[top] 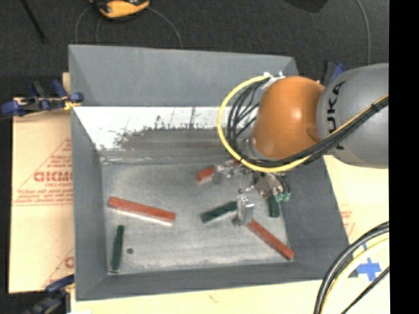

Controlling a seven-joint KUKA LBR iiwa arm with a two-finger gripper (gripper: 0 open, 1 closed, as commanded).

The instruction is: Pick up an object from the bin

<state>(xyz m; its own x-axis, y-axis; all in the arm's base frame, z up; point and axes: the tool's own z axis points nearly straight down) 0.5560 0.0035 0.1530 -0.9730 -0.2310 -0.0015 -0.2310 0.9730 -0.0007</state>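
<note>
My gripper (pixel 243 210) hangs low over the right half of the bin floor. Its tip is at the right end of a short dark green bar (pixel 218 213), which lies tilted on the floor. A red stick (pixel 270 239) runs from just below the tip toward the bin's front right corner. To the tip's right lies a small green piece (pixel 273 205), partly under the wrist. A small red piece (pixel 206 174) sits up and to the left of the gripper.
A long red stick (pixel 141 210) lies on the left of the floor. A dark green stick (pixel 116 248) lies near the front left corner. The arm's orange cover and cables hide the floor at the back right.
</note>
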